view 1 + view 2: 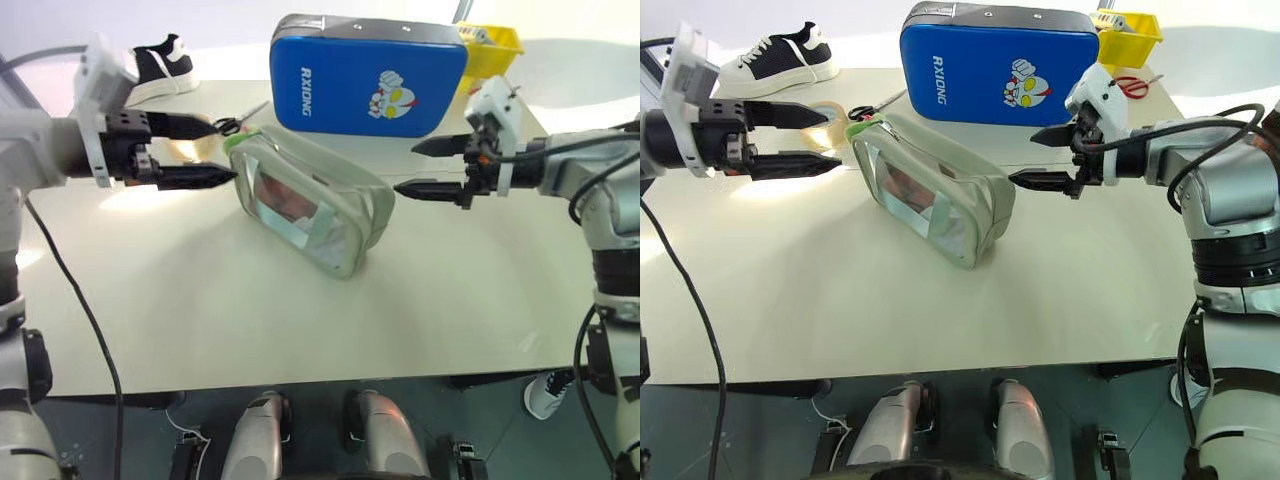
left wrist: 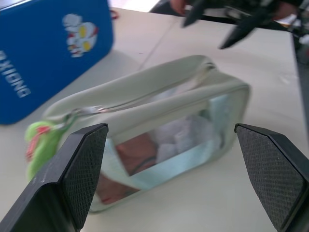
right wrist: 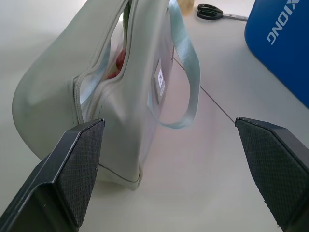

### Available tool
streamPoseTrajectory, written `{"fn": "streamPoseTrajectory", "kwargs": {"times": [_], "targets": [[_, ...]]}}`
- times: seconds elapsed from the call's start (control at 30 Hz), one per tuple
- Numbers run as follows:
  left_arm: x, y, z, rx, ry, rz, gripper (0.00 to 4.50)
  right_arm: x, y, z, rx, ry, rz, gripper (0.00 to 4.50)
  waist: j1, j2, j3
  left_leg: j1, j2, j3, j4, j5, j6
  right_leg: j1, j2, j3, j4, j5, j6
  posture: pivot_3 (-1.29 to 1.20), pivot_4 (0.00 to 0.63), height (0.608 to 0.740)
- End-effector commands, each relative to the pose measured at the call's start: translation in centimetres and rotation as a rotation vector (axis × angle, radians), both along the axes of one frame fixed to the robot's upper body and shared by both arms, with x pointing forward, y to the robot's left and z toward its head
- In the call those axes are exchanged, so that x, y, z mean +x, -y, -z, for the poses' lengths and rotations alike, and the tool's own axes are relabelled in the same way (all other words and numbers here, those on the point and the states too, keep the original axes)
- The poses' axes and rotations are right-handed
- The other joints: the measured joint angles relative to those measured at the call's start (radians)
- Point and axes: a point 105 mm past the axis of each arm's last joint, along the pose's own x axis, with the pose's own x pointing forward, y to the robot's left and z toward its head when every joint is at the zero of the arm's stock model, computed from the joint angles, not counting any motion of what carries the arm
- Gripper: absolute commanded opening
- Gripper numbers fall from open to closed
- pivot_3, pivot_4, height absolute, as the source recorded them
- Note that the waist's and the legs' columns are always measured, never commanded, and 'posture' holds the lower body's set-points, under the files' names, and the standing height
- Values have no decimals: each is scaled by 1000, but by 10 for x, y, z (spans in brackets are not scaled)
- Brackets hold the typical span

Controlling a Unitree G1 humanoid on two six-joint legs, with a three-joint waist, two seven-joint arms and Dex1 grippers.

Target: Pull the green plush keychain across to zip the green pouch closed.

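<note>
The green plush keychain is sitting at the upper-left end of the green pouch, just left of centre in the upper half of the left eye view, hanging from the zipper at that end. In the left wrist view a touch of pink is showing on it. The green pouch is lying diagonally on the bench, running from upper left to lower right, its clear side panel facing the camera and showing red and white contents. In the right wrist view a pale strap is looping off its side.

The left gripper is hovering at the left of the frame, released with both fingers spread, its tips just beside the keychain end of the pouch and grasping nothing. The right gripper is hovering at the right of the frame, likewise released with fingers spread, its tips near the pouch's far end and apart from it.

Behind the pouch a blue case is standing at top centre. Scissors are lying just above the keychain. A yellow bin is sitting at the upper right, and a black-and-white shoe is resting at the upper left.
</note>
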Motion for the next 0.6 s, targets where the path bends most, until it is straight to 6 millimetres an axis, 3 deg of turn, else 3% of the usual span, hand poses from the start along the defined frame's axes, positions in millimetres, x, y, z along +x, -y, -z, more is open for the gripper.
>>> {"fn": "streamPoseTrajectory", "kwargs": {"times": [0.03,0.13,0.2,0.37,0.6], "targets": [[-5,-3,-9,12,43,-9,4478,-6,-15,-27,54,26,-57,4500,0,0,0,0,0,0,0,0,-1,0,0,0,0,0,0,0,150,740],[-5,-9,-8,19,34,-19,4478,-24,-46,-40,108,-27,-185,4500,-1,0,0,1,1,0,0,1,-1,0,1,0,1,0,0,0,150,740],[-8,-10,-7,22,27,-14,4478,-33,-63,-38,97,-54,-236,4500,1,0,0,1,1,0,0,1,-1,0,1,0,2,0,0,0,150,740],[-22,-9,-5,33,11,13,4478,-30,-88,-16,41,-55,-185,4500,5,-1,0,0,0,-1,1,1,-1,0,0,0,2,0,0,0,150,740],[-23,-12,-6,25,25,-18,4478,-23,-108,15,-100,28,-167,4500,3,-1,0,0,0,-1,2,1,-1,1,0,0,2,0,0,0,150,740]]}}
